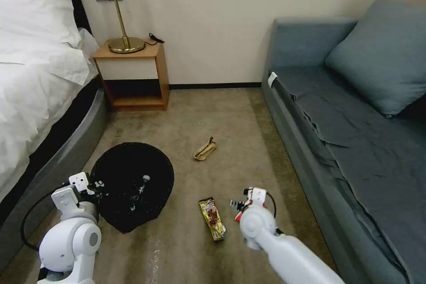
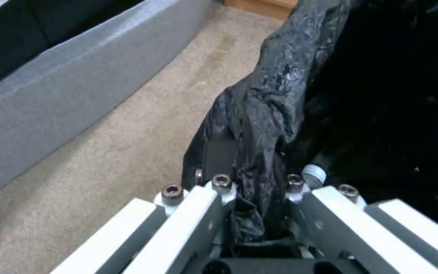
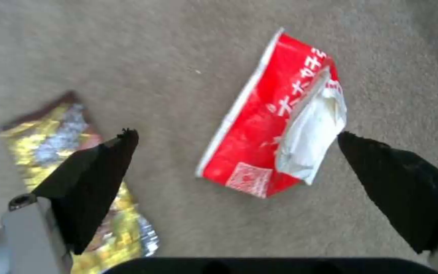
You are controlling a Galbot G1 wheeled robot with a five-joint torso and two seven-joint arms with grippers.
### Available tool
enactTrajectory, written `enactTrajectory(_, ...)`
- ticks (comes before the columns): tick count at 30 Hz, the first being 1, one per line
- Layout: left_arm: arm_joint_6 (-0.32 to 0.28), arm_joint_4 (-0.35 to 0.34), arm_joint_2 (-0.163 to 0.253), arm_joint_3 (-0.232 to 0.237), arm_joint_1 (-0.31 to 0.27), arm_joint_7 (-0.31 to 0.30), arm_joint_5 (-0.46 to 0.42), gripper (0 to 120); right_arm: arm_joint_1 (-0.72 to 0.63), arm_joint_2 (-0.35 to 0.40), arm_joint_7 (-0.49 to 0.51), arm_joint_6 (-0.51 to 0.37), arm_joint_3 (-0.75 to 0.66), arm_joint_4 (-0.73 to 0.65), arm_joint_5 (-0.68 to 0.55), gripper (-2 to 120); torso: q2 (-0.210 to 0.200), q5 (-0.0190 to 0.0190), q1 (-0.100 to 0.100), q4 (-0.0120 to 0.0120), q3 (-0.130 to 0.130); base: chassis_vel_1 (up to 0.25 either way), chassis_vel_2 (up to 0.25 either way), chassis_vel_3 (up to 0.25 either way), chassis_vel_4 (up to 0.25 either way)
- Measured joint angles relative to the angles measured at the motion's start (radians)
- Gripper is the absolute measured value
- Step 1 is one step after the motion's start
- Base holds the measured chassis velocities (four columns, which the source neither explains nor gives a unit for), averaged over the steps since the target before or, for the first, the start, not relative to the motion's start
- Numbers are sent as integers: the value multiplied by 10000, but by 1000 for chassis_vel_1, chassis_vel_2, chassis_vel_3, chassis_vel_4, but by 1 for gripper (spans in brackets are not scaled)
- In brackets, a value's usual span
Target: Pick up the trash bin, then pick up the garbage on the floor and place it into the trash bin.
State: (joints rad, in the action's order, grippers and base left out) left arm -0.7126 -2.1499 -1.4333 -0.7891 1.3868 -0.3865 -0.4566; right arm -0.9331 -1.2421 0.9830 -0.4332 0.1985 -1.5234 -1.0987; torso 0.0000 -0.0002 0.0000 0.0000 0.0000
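Red-and-white wrapper [image 1: 238, 215] mostly hidden behind right claw [image 1: 237, 206], yellow-brown snack wrapper [image 3: 72, 160] blurred, partly covered by a finger

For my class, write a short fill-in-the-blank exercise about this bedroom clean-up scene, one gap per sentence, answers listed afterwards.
1. The left gripper is shut on the liner at the rim of the ____ trash bin.
2. The right gripper hangs with its jaws ____ above the red-and-white wrapper.
3. The yellow-brown snack wrapper lies on the ____.
4. The lamp stands on the wooden ____.

Answers: black; open; carpet; nightstand
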Motion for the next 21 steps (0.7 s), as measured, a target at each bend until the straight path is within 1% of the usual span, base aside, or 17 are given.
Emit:
enactTrajectory(1,2,4,3,-2,0,2,-1,3,21,-26,-32,12,10,124,43,100,0,1,0,1,0,0,0,0,0)
enactTrajectory(3,27,31,18,-11,8,11,-3,3,169,-130,-222,122,35,815,330,100,0,1,0,0,0,0,0,0,0)
enactTrajectory(14,105,147,0,-24,10,40,-5,3,276,-183,-439,197,-54,1738,716,100,0,2,0,-1,0,0,0,0,0)
enactTrajectory(21,116,143,12,-39,24,45,-3,3,579,-483,-757,366,-3,2710,1030,100,0,2,0,0,0,0,0,0,0)
